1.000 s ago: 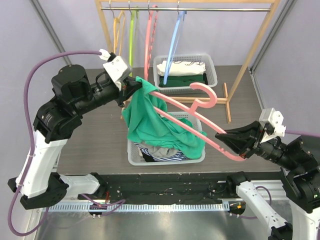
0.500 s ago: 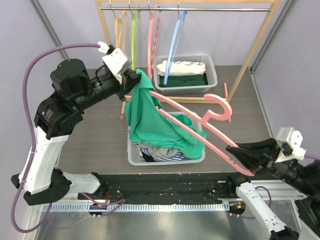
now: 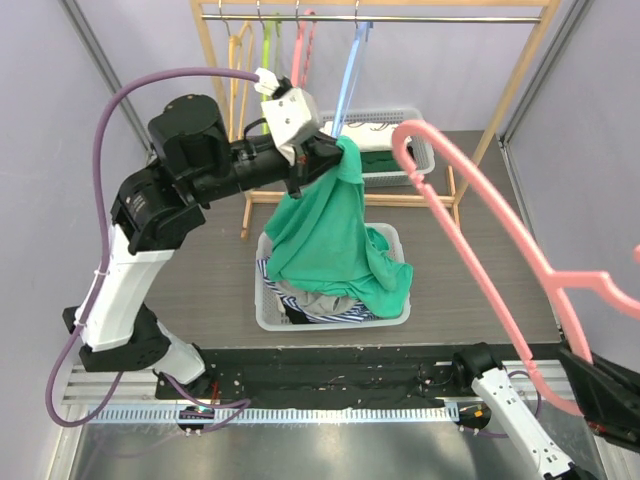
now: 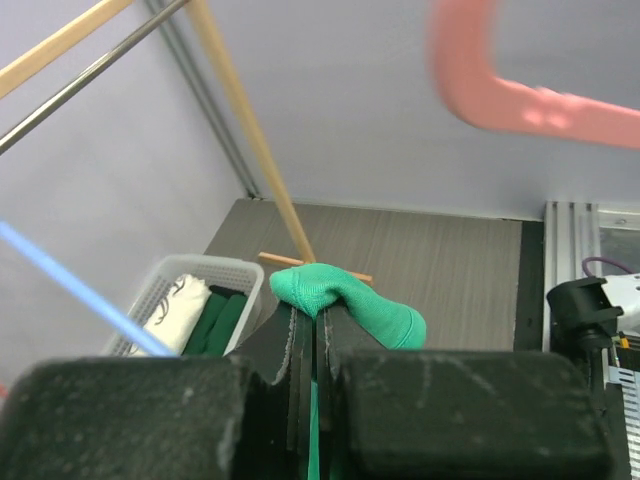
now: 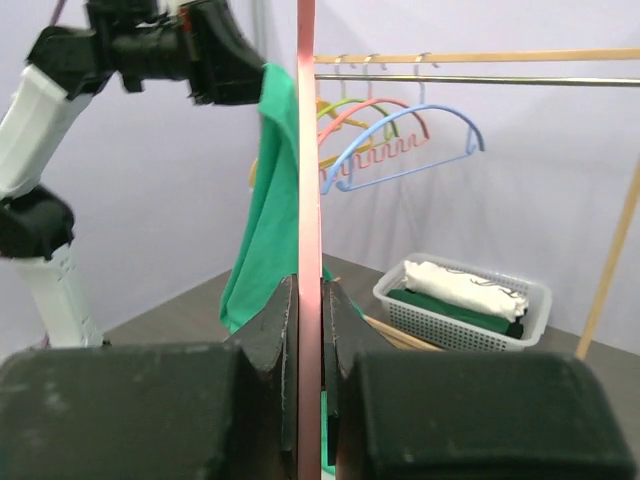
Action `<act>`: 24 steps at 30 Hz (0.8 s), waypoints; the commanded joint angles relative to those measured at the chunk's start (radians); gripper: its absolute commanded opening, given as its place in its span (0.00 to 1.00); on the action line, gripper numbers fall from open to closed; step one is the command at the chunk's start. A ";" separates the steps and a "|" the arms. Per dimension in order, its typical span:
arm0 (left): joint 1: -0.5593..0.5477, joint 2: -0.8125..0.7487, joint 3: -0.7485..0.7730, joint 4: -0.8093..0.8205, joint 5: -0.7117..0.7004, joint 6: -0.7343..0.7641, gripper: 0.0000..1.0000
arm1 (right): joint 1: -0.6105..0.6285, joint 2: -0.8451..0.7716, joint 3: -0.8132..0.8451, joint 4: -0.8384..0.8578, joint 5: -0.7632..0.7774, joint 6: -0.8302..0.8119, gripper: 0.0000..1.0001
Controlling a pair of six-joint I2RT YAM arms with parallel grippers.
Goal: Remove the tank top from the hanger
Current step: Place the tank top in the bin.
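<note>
Left gripper (image 4: 315,310): clamped tight on a fold of the green tank top (image 3: 330,235), which drapes from it down into the white basket (image 3: 264,312).
Right gripper (image 5: 308,300): closed on the pink hanger (image 5: 306,150), which is clear of the cloth.
Doing it well: the hanger looks free. Hold the two apart and check that no strap trails before releasing.
Left arm: raised, forearm roughly level, reaching rightward above the basket.
Right arm: low at the near right corner, mostly out of the top view.

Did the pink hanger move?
Yes. The hanger swung right, off the basket it crossed before, and partly out of the top view.
</note>
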 commanded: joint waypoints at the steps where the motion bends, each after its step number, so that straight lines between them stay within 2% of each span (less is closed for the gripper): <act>1: -0.043 -0.017 0.016 0.016 0.000 0.030 0.00 | 0.013 0.044 -0.045 0.071 0.218 0.055 0.01; 3: -0.043 -0.047 -0.041 0.014 -0.012 0.028 0.00 | 0.011 0.062 -0.064 0.082 0.284 0.067 0.01; 6: -0.043 -0.133 -0.223 0.017 -0.057 0.041 0.00 | 0.011 0.102 -0.076 0.080 0.359 0.078 0.01; 10: -0.043 -0.234 -0.534 0.040 -0.149 0.056 0.00 | 0.013 0.156 -0.078 0.071 0.419 0.115 0.01; 18: -0.041 -0.267 -0.786 0.036 -0.141 0.012 0.00 | 0.013 0.187 -0.104 0.040 0.407 0.116 0.01; 24: -0.041 -0.276 -0.992 0.241 -0.264 0.077 0.00 | 0.013 0.176 -0.108 0.017 0.406 0.087 0.01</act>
